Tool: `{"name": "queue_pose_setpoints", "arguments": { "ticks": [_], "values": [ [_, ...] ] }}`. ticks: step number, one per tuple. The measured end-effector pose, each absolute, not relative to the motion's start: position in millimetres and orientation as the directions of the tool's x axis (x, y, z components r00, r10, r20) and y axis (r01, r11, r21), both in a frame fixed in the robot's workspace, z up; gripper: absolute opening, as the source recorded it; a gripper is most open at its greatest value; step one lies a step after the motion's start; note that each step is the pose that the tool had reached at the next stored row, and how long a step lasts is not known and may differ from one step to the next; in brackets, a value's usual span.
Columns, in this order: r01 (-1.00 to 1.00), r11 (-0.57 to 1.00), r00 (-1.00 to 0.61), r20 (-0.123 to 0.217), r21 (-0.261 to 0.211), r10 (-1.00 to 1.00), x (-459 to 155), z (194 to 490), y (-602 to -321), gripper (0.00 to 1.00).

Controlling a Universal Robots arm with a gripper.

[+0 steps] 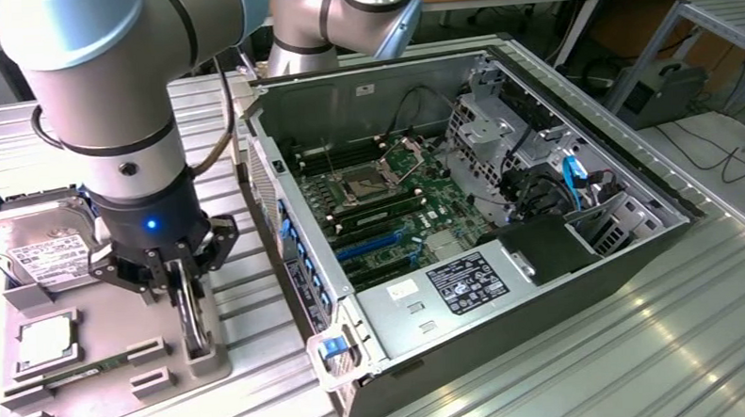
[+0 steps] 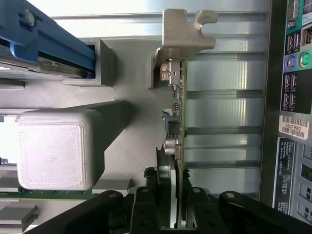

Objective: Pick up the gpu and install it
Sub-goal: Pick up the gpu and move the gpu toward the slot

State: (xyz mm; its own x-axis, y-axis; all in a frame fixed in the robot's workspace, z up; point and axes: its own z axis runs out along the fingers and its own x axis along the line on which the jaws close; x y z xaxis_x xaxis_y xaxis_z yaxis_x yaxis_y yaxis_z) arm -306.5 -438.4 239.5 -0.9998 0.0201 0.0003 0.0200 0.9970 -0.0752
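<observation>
The gpu [image 1: 198, 325] stands on edge in a slot of the grey holder tray [image 1: 101, 319], at the exterior view's left. In the wrist view the gpu [image 2: 176, 112] shows edge-on, thin and dark, with its silver bracket [image 2: 183, 34] at the far end. My gripper [image 1: 183, 285] points straight down over it. Its black fingers [image 2: 146, 207] sit tight against both faces of the card, so the gripper [image 2: 171, 214] is shut on it. The card's lower edge still sits at the holder.
An open computer case [image 1: 623, 174] lies to the exterior view's right of the tray, with blue expansion slots [image 1: 371, 246] on its motherboard. Its rear wall [image 2: 295, 97] runs close beside the card. A hard drive [image 1: 41, 246], processor [image 1: 45, 340] and memory stick [image 1: 71, 374] share the tray.
</observation>
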Motion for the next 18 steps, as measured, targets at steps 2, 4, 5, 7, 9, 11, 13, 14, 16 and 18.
{"name": "queue_pose_setpoints", "arguments": {
  "ticks": [2, 4, 5, 7, 9, 11, 13, 14, 16, 18],
  "values": [
    [0.020, 0.997, -1.000, 0.000, -0.075, 0.020, -306, 243, -438, 0.28],
    [0.020, 0.997, -1.000, 0.000, -0.074, 0.020, -306, 248, -438, 0.28],
    [0.020, 0.997, -1.000, 0.000, -0.074, 0.020, -306, 251, -438, 0.28],
    [0.020, 0.997, -1.000, 0.000, -0.074, 0.020, -306, 256, -438, 0.28],
    [0.020, 0.997, -1.000, 0.000, -0.074, 0.020, -307, 261, -438, 0.28],
    [0.020, 0.997, -1.000, 0.000, -0.074, 0.020, -306, 267, -438, 0.28],
    [0.020, 0.997, -1.000, 0.000, -0.074, 0.020, -306, 272, -438, 0.28],
    [0.020, 0.997, -1.000, 0.000, -0.074, 0.020, -306, 276, -438, 0.28],
    [0.020, 0.997, -1.000, 0.000, -0.074, 0.020, -307, 282, -438, 0.28],
    [0.020, 0.997, -1.000, 0.000, -0.074, 0.020, -306, 287, -438, 0.28]
  ]
}}
